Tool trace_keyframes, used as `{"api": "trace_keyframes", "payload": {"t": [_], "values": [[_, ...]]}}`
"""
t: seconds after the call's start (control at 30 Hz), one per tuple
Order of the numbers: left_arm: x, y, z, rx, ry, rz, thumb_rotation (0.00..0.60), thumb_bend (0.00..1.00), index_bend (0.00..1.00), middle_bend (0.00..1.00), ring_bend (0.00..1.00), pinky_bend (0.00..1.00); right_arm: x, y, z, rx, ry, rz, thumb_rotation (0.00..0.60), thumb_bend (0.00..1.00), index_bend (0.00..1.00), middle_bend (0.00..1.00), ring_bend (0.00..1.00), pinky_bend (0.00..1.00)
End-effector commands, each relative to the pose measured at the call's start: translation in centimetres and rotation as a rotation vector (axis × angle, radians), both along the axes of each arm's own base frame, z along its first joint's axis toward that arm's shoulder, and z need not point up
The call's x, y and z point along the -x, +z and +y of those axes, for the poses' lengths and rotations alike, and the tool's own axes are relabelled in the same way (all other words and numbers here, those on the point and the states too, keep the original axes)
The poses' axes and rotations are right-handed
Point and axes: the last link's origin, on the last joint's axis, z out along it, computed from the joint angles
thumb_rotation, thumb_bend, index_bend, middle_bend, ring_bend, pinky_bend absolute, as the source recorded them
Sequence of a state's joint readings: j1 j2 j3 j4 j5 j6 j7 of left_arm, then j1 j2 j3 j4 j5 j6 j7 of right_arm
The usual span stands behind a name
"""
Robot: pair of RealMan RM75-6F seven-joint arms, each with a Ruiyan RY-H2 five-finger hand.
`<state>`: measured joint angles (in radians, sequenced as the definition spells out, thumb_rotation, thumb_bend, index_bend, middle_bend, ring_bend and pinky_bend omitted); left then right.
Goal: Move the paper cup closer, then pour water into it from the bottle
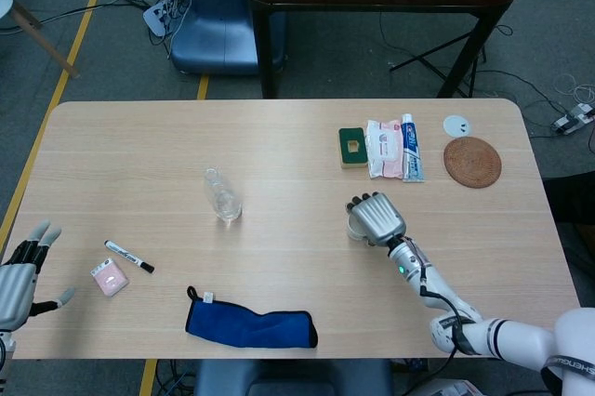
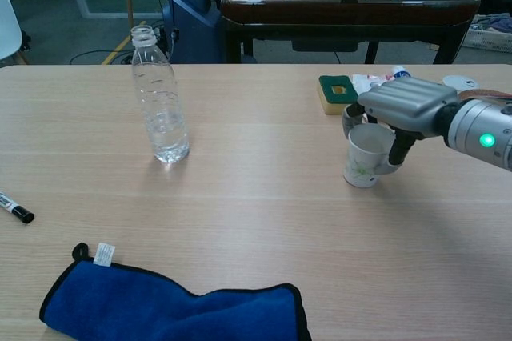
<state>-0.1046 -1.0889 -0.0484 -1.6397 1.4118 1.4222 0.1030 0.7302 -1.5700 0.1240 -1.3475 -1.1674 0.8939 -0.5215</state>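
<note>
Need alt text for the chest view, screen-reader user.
The robot's right hand wraps its fingers around a paper cup standing on a wooden table. An uncapped water bottle stands to the left, a blue cloth lies in front.

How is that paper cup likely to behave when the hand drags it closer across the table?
The paper cup looks empty and thin-walled, so it is probably very light and should slide easily on the smooth table. The right hand wraps it near the rim, so a firm squeeze could dent it. Being taller than its base, it might tip if pulled high.
</note>
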Motion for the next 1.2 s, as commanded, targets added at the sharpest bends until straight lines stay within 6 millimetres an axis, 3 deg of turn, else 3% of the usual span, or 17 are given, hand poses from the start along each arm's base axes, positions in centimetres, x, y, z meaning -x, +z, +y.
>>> {"api": "trace_keyframes", "payload": {"t": [0.03,0.23,0.77,1.2], "values": [[0.0,0.0,0.0,0.001,0.0,0.001,0.6,0.13,0.11,0.02,0.14,0.48,-0.1,0.0,-0.1,0.003,0.0,-0.005,0.6,0.14,0.43,0.39,0.4,0.5],[0.0,-0.1,0.1,0.003,0.0,0.005,0.6,0.13,0.11,0.02,0.14,0.48,-1.4,-0.1,-0.6,0.012,0.031,-0.007,0.6,0.14,0.44,0.41,0.41,0.5],[0.1,0.0,0.1,-0.014,0.004,0.042,0.6,0.13,0.11,0.02,0.14,0.48,-8.2,-1.9,-1.8,0.013,0.137,0.011,0.6,0.14,0.44,0.41,0.41,0.51],[0.1,0.2,0.1,-0.016,0.017,0.038,0.6,0.13,0.13,0.03,0.14,0.48,-11.0,-3.9,-3.3,-0.002,0.124,-0.002,0.6,0.14,0.44,0.41,0.41,0.51]]}}
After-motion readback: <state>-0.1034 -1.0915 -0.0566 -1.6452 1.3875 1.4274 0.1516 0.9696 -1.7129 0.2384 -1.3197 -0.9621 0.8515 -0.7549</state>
